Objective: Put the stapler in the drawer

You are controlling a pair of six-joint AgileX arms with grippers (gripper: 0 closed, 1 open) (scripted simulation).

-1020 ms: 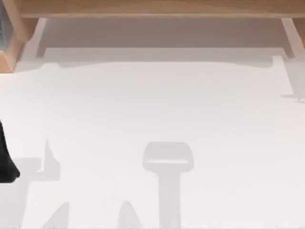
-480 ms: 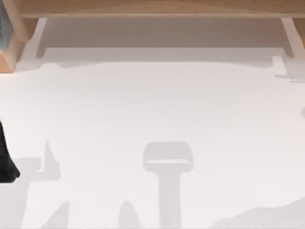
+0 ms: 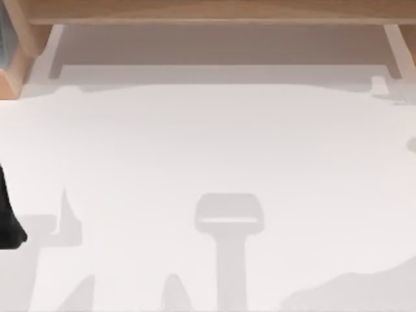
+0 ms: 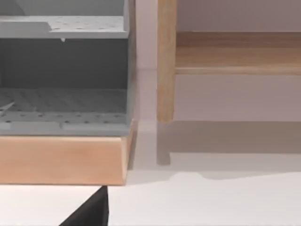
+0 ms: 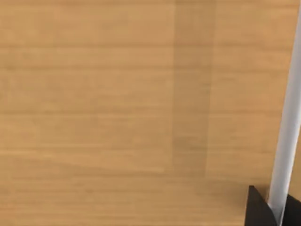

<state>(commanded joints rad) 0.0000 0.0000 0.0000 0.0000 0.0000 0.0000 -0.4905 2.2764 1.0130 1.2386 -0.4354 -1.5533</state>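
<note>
left arm (image 3: 8,214) parked at table (image 3: 208,149) left edge | fingers state: cannot tell | right wrist view: wood panel (image 5: 94,94), pale bar (image 5: 287,141) | open grey-lined drawer (image 4: 61,103) at far-left corner

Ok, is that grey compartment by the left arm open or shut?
Open: the left wrist view looks into the grey compartment, showing its perforated floor and back wall above the wooden base.
</note>
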